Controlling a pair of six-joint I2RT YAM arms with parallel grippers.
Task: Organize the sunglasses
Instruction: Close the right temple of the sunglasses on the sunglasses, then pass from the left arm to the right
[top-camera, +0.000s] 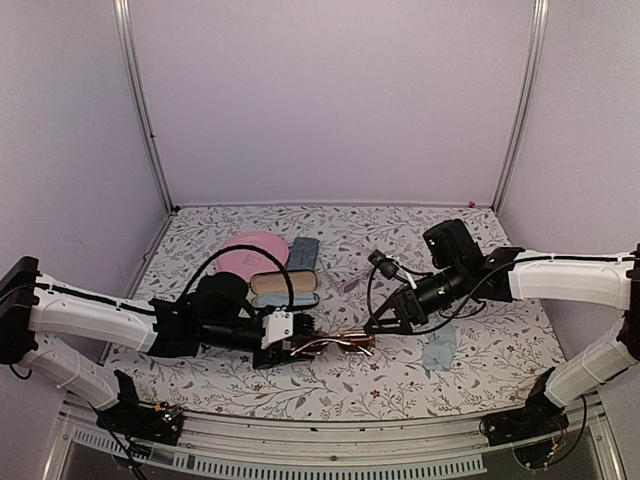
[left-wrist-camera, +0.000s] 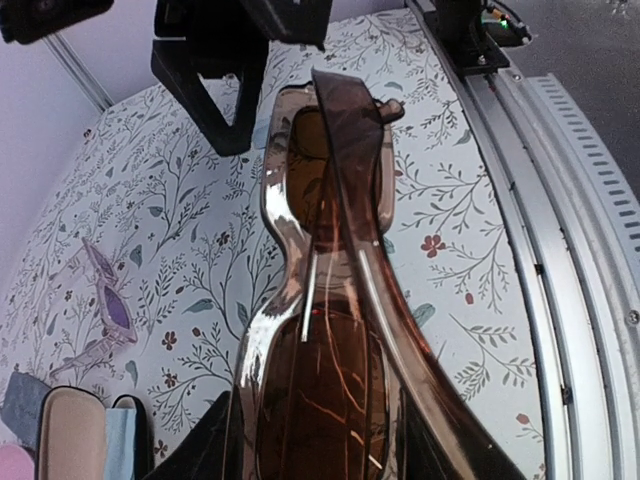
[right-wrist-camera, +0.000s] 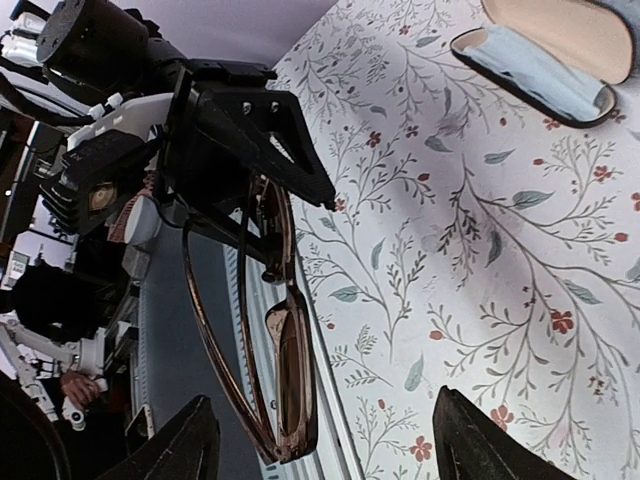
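Note:
My left gripper (top-camera: 288, 345) is shut on one lens end of the reddish-brown sunglasses (top-camera: 340, 343) and holds them well above the table; in the left wrist view the gripper (left-wrist-camera: 320, 445) has the frame (left-wrist-camera: 325, 200) running away from it. My right gripper (top-camera: 380, 324) is open at the glasses' other end. In the right wrist view its jaws (right-wrist-camera: 330, 455) stand wide apart, with the glasses (right-wrist-camera: 285, 380) between them, nearer the left finger (right-wrist-camera: 185, 450). The pale pinkish sunglasses (top-camera: 350, 283) lie on the table behind, and also show in the left wrist view (left-wrist-camera: 105, 315).
An open black oval case (top-camera: 285, 290) with a beige lining and a blue cloth in it lies behind my left arm. A grey-blue case (top-camera: 303, 252) and a pink round thing (top-camera: 248, 250) lie further back. A light blue cloth (top-camera: 440, 350) lies under my right arm.

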